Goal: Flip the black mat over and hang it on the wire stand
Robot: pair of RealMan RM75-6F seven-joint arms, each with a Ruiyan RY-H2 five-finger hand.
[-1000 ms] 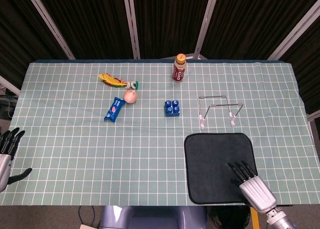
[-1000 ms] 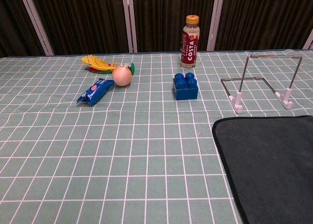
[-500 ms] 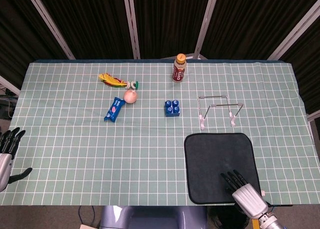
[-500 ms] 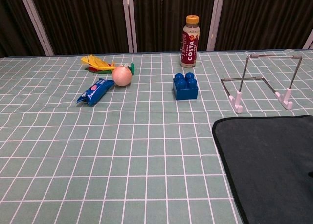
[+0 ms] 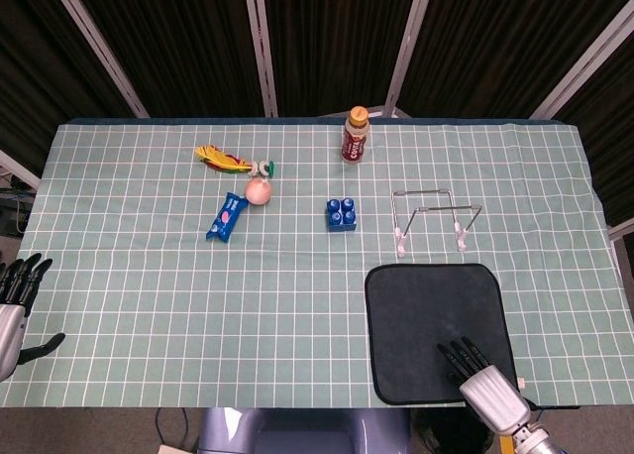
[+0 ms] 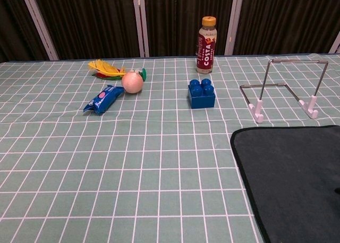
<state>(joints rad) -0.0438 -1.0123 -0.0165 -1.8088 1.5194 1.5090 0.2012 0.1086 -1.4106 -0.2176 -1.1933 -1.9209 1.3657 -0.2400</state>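
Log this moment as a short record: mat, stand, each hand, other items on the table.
mat: black mat lies flat, not yet flipped
stand: wire stand upright behind the mat, bare
right hand: right hand over the mat's near edge, fingers extended, nothing held
left hand: left hand at the table's left edge, holds nothing
others: bottle, blue brick, blue packet, ball
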